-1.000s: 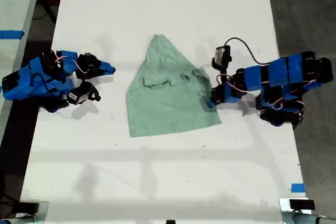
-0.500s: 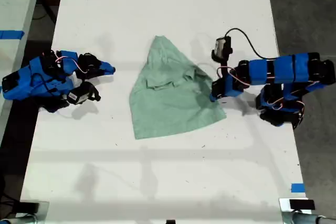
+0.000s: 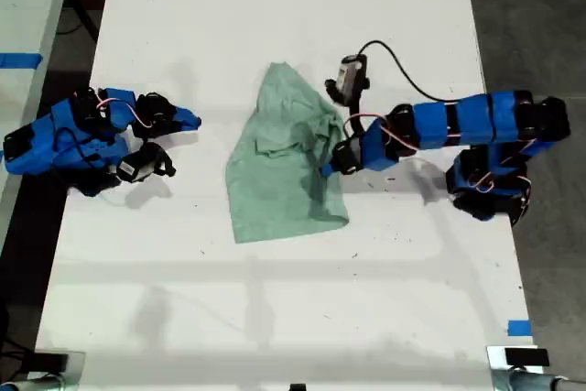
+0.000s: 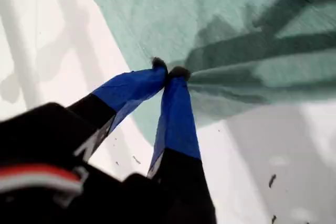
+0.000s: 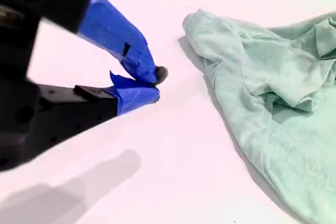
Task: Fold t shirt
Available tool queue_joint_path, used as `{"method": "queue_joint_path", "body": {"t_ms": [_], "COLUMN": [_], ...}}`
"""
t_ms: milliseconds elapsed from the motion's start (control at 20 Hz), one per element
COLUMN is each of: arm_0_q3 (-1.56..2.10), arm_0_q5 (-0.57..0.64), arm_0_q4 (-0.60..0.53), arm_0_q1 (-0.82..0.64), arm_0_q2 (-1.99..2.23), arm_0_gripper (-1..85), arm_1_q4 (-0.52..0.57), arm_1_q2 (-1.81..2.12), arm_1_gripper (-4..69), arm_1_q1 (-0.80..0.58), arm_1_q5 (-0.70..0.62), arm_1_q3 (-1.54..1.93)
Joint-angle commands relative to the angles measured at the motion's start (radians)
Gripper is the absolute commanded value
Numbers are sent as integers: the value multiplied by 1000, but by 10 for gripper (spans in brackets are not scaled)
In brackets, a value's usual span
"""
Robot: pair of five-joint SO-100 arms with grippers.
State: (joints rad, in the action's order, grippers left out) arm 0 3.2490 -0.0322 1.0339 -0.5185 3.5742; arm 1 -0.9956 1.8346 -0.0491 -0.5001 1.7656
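Across the cloth it goes: since a second ago the first gripper (image 3: 328, 168) has swung from the exterior view's right side toward the centre, dragging the t shirt (image 3: 284, 157)'s right edge with it, so the once wide triangle is now a narrower, doubled shape. That reads as one side fold well under way, with the carried edge not yet laid down.

The first wrist view shows the blue fingertips (image 4: 167, 72) pressed together on a raised ridge of the mint fabric (image 4: 236, 40), which drapes in soft creases.

Over at the exterior view's left, the second gripper (image 5: 155, 83) is parked on the bare white table (image 3: 275, 318), tips closed on nothing, near the shirt's ribbed collar (image 5: 195, 22) but apart from it.

The shirt lies mid-table, thin, limp and rumpled.
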Motion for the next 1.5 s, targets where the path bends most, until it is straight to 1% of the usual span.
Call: {"method": "queue_joint_path", "body": {"t_ms": [0, 100, 150, 200, 300, 450, 550, 650, 800, 900, 950, 1000, 1050, 1100, 1200, 1250, 1300, 1350, 1400, 1450], "arm_0_q3": [41, 41, 41, 41, 41, 41, 41, 41, 41, 41, 41, 41, 41, 41, 41, 41, 41, 41, 41, 41], "arm_0_q5": [-5, -5, -5, -3, -2, -2, 0, 0, 0, 0, 0, 0, 0, 0, 0, 0, 0, -2, -2, -2], "arm_0_q4": [-15, -14, -14, -14, -14, -14, -14, -14, -14, -14, -14, -14, -14, -14, -14, -14, -14, -14, -14, -14], "arm_0_q1": [-5, -3, -2, -2, -2, -2, 0, 0, 0, -2, -2, -2, -2, 0, 2, 2, 2, 5, 6, 8], "arm_0_q2": [-2, -2, -2, -2, -2, -2, -2, -2, -2, -2, -2, -2, -2, -2, -2, -2, -2, 0, 0, 0], "arm_0_gripper": [-2, -2, -2, -2, -2, -2, -2, -2, -2, -2, -2, -2, -2, -2, -2, -2, -2, -2, -2, -2], "arm_1_q4": [-20, -115, -153, -181, -252, -347, -344, -296, -259, -236, -209, -161, -114, -98, -120, -164, -308, -347, -339, -336], "arm_1_q2": [-291, -482, -511, -492, -390, -229, -78, 140, 543, 796, 904, 997, 1077, 1157, 1361, 1500, 1661, 1671, 1671, 1671], "arm_1_gripper": [19, 22, 35, 52, 53, 71, 102, 107, 106, 84, 62, 25, 21, 21, 21, 21, 22, 22, 22, 22], "arm_1_q1": [55, 69, 69, 64, 54, 28, 3, -25, -75, -91, -92, -94, -92, -91, -98, -112, -155, -163, -192, -190], "arm_1_q5": [-32, -41, -43, -44, -38, -12, 25, 52, 94, 126, 140, 144, 144, 149, 130, 101, 132, 69, 55, 69], "arm_1_q3": [-364, -574, -626, -637, -612, -486, -299, -66, 302, 555, 683, 818, 940, 1040, 1198, 1292, 1351, 1327, 1339, 1341]}}
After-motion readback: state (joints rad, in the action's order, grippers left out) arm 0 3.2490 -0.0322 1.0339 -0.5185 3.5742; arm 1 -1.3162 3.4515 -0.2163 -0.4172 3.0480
